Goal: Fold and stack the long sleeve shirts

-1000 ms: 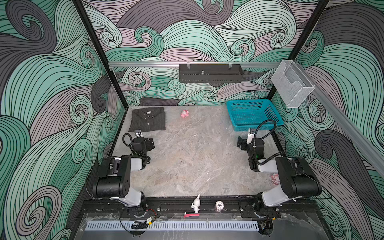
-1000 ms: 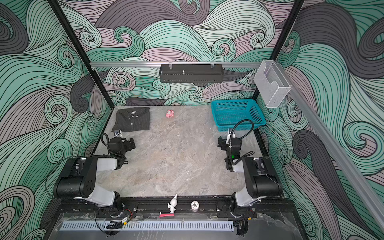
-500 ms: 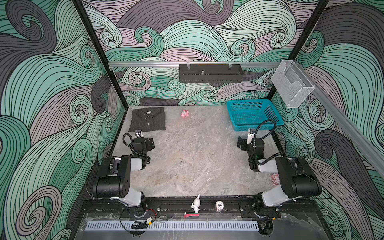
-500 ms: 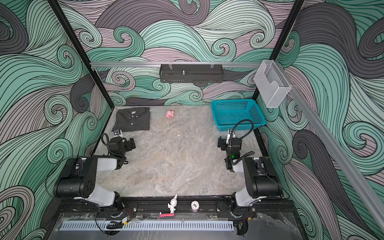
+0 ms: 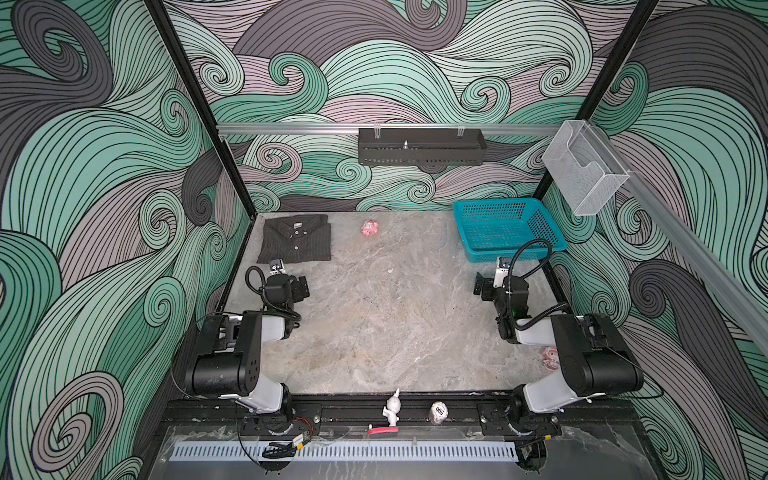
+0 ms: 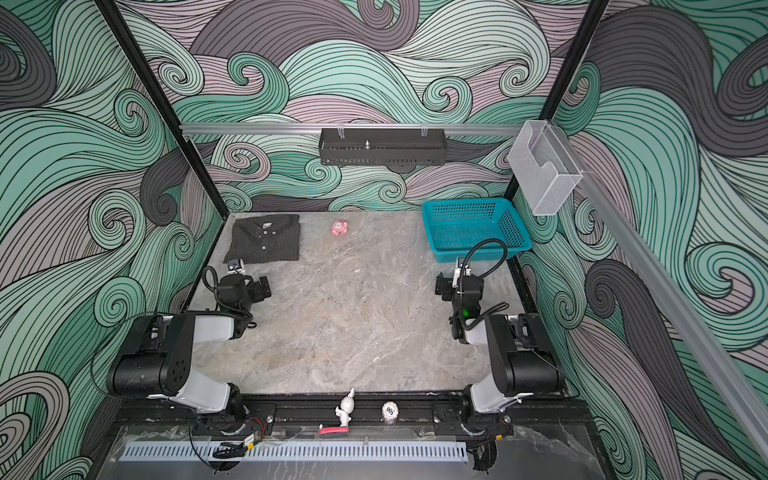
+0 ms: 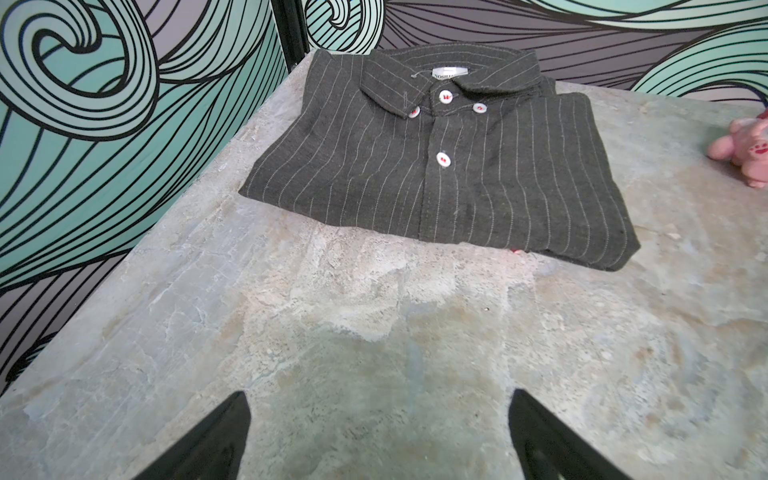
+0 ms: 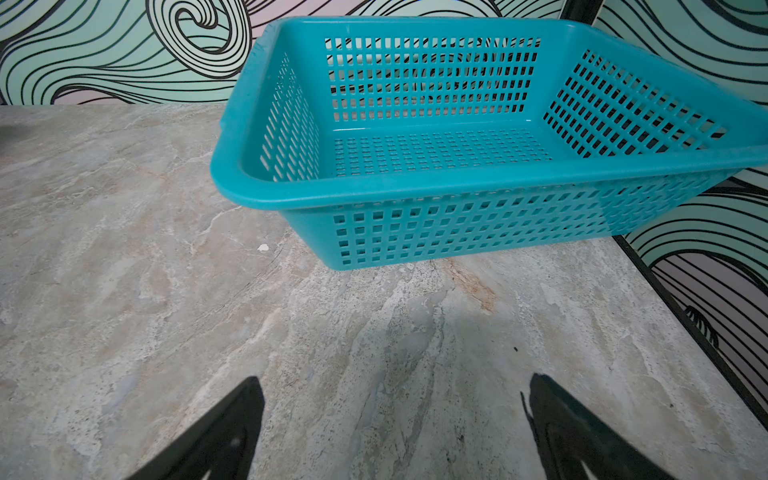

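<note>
One long sleeve shirt [image 5: 297, 239] [image 6: 266, 243], dark with thin pale pinstripes and light buttons, lies folded flat with its collar up in the table's back left corner. The left wrist view shows it [image 7: 436, 166] a short way beyond my left gripper [image 7: 378, 399], which is open over bare tabletop. In both top views the left gripper [image 5: 297, 286] [image 6: 259, 286] rests just in front of the shirt, apart from it. My right gripper [image 5: 484, 286] [image 6: 444, 286] [image 8: 395, 382] is open and empty, close in front of the teal basket.
An empty teal mesh basket [image 5: 482, 253] [image 6: 430, 232] [image 8: 415, 195] stands at the back right. A small pink toy [image 5: 369, 228] [image 7: 744, 153] lies at the back middle. A white figurine [image 5: 392, 409] stands on the front rail. Patterned walls close off three sides.
</note>
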Robot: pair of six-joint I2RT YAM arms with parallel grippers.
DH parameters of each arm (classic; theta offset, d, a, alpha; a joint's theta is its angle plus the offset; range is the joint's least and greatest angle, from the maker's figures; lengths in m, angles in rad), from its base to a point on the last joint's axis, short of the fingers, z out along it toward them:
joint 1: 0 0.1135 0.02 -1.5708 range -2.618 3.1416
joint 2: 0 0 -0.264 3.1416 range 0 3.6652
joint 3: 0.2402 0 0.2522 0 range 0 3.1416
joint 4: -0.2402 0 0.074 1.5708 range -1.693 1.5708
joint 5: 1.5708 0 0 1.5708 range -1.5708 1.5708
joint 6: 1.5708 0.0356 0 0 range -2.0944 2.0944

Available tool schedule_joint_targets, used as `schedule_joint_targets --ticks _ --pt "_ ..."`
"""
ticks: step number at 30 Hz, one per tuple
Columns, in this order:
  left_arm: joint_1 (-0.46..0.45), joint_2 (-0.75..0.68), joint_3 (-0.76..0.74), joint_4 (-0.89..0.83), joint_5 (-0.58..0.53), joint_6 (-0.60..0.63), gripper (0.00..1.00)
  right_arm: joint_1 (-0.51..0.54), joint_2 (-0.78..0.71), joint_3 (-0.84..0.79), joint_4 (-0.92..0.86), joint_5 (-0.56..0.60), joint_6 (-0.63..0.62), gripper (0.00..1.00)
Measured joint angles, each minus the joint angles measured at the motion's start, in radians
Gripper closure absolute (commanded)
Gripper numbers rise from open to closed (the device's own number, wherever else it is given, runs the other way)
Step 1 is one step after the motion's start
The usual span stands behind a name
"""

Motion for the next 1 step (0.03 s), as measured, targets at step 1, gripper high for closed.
schedule_joint_targets --ticks 1 --pt "0.0 0.0 0.0 0.0 0.0 0.0 0.02 0.0 0.0 0.0 0.0 0.0 0.0 0.01"
